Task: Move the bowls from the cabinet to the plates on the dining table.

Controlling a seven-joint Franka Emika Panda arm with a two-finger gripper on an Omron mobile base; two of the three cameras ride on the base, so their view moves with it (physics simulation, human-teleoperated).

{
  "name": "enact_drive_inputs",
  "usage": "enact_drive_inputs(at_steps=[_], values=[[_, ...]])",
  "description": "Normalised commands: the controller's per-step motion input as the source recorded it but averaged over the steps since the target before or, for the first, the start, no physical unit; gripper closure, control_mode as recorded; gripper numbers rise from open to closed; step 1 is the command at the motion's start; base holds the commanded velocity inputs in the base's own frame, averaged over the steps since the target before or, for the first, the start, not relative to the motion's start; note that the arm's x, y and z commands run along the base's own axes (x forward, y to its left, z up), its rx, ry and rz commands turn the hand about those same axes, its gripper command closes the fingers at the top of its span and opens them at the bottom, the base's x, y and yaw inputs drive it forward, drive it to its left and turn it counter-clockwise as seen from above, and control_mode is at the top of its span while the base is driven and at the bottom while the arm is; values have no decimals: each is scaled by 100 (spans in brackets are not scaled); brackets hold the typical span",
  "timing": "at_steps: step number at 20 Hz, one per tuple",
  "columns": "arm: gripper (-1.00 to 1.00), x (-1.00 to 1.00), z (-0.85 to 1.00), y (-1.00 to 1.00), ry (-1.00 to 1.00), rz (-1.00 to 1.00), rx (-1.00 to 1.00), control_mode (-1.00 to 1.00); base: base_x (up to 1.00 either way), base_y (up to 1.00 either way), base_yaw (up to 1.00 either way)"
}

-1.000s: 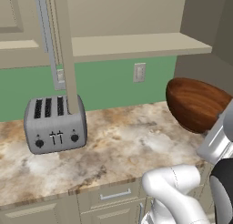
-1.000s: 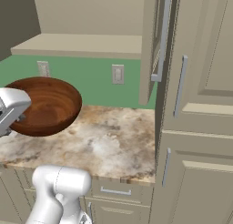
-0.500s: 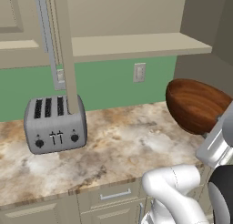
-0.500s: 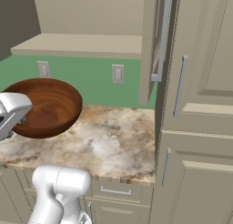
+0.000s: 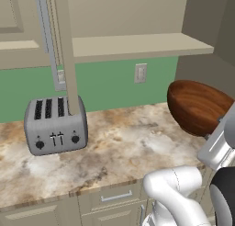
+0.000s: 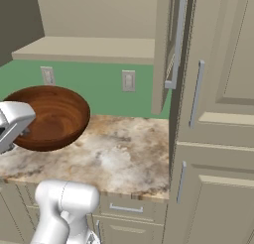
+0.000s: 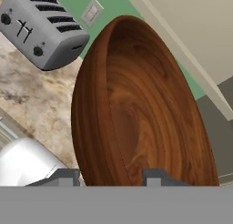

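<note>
Although its fingertips sit low at six o'clock in the hand view, the end effector [image 7: 109, 175] is plainly clamped on the rim of the reddish-brown bowl [image 7: 136, 109], one finger outside the wall and one inside. That rim pinch explains the bowl's attitude: it hangs tilted, mouth turned partly sideways, held clear above the counter [image 5: 114, 147] and not resting on it. In the left base view the bowl [image 5: 199, 105] sits at three o'clock, just ahead of the white wrist; in the right base view the same bowl [image 6: 47, 116] is at nine o'clock with the hand housing overlapping its near edge. A grip on the wall suits a deep, glossy vessel too wide to span, though I judge it could slip or swing if the arm turns sharply.

Farther out, the open cabinet [image 6: 99, 47] shows its plain shelf at twelve o'clock, with one door [image 5: 62, 50] swung out edge-on at eleven o'clock in the left base view and another door [image 6: 166, 49] edge-on toward one o'clock in the right base view. A silver toaster [image 5: 55, 124] stands on the counter at nine o'clock, well apart from the bowl. White outlets dot the green backsplash [image 5: 110, 85]. A tall cupboard unit [image 6: 218, 114] fills three o'clock on the right side.

The bowl appears out of the cabinet and ready for carrying to the dining table. The open doors and the tall unit are what a retreating arm must avoid.
</note>
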Motion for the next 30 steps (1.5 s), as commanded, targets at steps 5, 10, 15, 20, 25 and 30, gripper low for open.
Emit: enact_drive_inputs(at_steps=[5,10,15,20,25,30], values=[[100,0,0,0,0,0,0,100,-2,0,0],[100,0,0,0,0,0,0,100,-41,0,0],[100,0,0,0,0,0,0,100,-93,0,1],[100,0,0,0,0,0,0,100,-96,20,14],[100,0,0,0,0,0,0,100,-33,39,41],[100,0,0,0,0,0,0,100,-1,82,59]])
